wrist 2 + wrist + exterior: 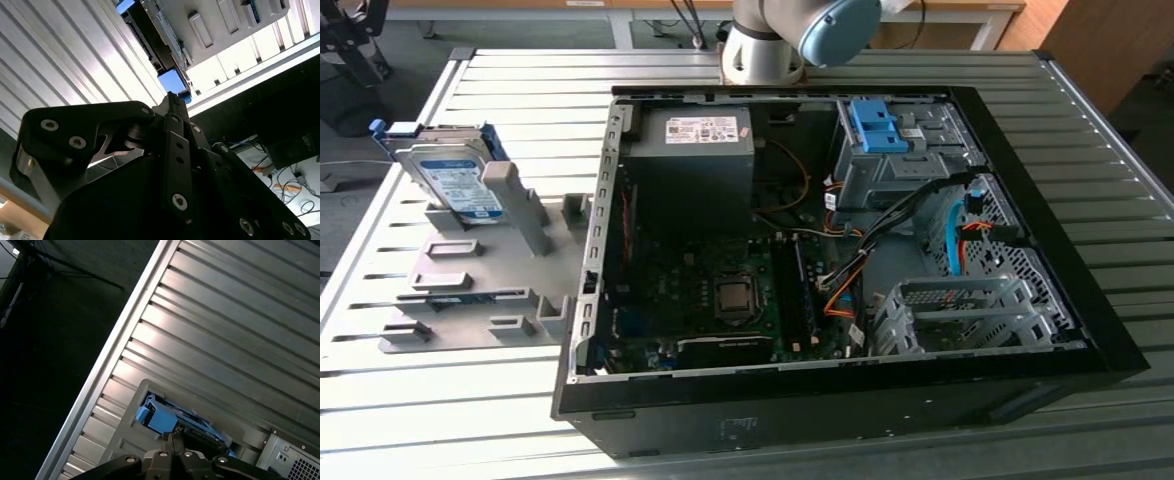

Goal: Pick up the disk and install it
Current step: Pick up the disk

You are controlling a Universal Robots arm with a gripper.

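The disk (454, 182) stands on edge in a grey holder (480, 270) at the exterior view's left, its white-and-blue label facing outward and a blue rail along its top. In the first wrist view the disk's blue rail (157, 419) lies just beyond my gripper (172, 439), apart from it. In the second wrist view the disk's blue end (172, 80) also sits close past the gripper (172, 99). The fingertips are shut together with nothing between them. Part of the arm (781, 40) shows at the back of the table.
An open black computer case (1067, 330) fills the middle and right of the ribbed metal table (520, 90). Inside it are a power supply (694, 135), a blue bracket on a drive bay (874, 125), a metal cage (961, 310) and orange cables.
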